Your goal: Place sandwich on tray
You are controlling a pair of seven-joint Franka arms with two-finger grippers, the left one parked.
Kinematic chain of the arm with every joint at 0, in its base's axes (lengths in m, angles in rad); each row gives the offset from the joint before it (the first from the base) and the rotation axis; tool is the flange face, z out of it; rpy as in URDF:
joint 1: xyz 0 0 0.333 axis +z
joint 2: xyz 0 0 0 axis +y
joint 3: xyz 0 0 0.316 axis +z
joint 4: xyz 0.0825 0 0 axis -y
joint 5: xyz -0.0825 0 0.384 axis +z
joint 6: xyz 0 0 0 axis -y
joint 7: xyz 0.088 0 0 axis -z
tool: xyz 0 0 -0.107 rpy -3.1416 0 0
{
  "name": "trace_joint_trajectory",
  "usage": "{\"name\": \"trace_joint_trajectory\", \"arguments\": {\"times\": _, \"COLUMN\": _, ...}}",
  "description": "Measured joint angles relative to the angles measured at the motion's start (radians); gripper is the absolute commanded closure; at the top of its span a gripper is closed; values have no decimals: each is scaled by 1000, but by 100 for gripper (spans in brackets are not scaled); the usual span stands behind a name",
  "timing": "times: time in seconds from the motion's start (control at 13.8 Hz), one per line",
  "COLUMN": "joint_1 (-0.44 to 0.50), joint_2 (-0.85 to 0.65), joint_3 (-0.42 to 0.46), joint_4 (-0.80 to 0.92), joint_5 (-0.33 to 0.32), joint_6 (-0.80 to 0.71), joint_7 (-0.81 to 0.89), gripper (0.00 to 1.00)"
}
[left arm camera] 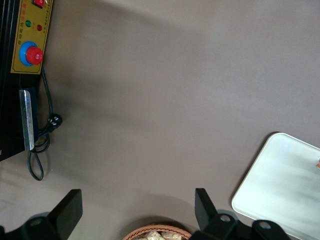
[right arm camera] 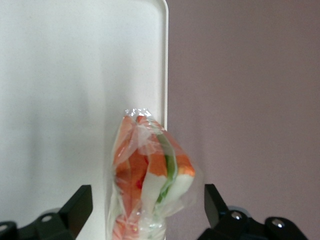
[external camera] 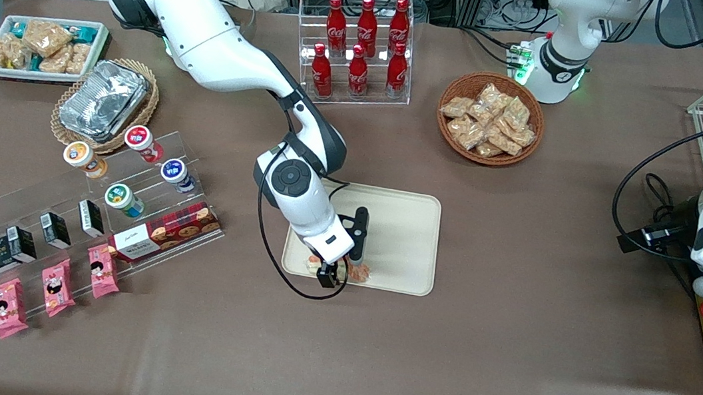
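The sandwich [external camera: 349, 270], a clear-wrapped wedge with orange-red and green filling, lies on the cream tray [external camera: 401, 230] at the tray's rim nearest the front camera. My right gripper [external camera: 334, 274] is just above it, pointing down. In the right wrist view the sandwich [right arm camera: 150, 175] sits between the two black fingers [right arm camera: 79, 206], with a gap on each side, and it overlaps the tray's rim [right arm camera: 165, 60]. The gripper [right arm camera: 146, 202] is open and straddles the sandwich without touching it. A corner of the tray [left arm camera: 280, 185] shows in the left wrist view.
A rack of cola bottles [external camera: 360, 47] and a wicker basket of snack bags [external camera: 490, 117] stand farther from the camera. Toward the working arm's end are a clear stepped stand with cups [external camera: 125, 183], a cookie box [external camera: 165, 238], pink packets [external camera: 55, 285] and foil containers [external camera: 103, 98].
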Motion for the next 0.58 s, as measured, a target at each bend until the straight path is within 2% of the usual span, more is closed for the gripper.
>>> {"name": "trace_joint_trajectory", "arguments": {"times": 0.58, "joint_1": -8, "joint_2": -60, "joint_3": 4, "joint_4": 18, "joint_5": 31, "joint_6": -22, "joint_7": 1, "gripper": 0}}
